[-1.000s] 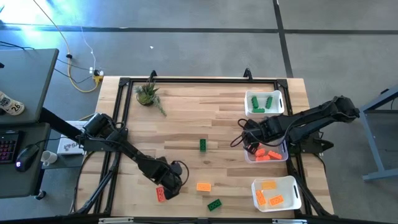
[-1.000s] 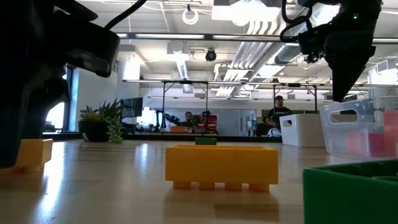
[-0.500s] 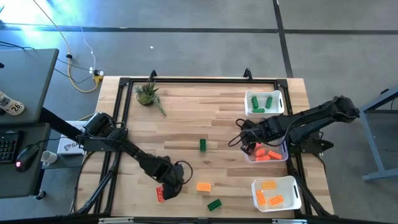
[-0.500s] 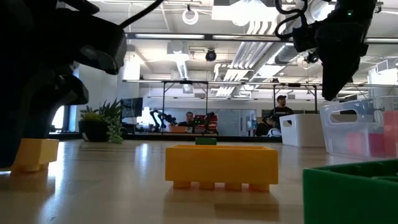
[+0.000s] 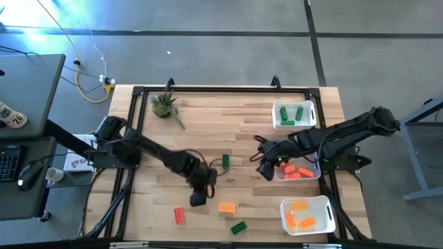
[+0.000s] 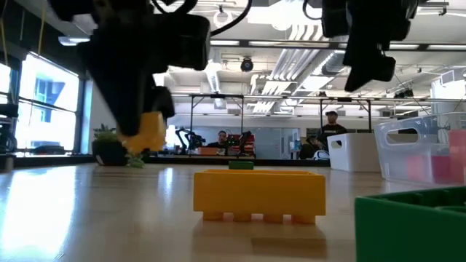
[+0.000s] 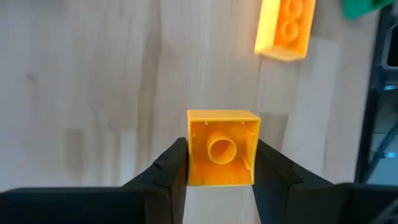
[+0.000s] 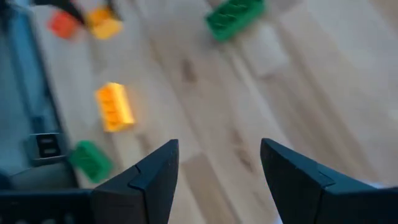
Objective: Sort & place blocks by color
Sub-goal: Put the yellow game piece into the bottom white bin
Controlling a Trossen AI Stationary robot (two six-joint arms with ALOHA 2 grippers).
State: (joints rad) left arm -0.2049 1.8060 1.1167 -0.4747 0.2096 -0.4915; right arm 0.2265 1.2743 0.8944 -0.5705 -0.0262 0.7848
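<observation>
High view: green blocks [image 5: 294, 113] in far white bin [image 5: 279, 123].

A small potted plant [image 5: 163, 104] stands near the far left corner of the wooden counter [image 5: 208, 131]. Three white bins [image 5: 294, 114] line its right edge. Beyond the left edge, a computer mouse [image 5: 26, 175] lies on a dark desk [image 5: 28, 76].

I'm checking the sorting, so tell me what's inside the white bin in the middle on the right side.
The middle bin holds red-orange blocks. The right gripper and its arm cover part of the bin, so any blocks under them cannot be seen.
</observation>
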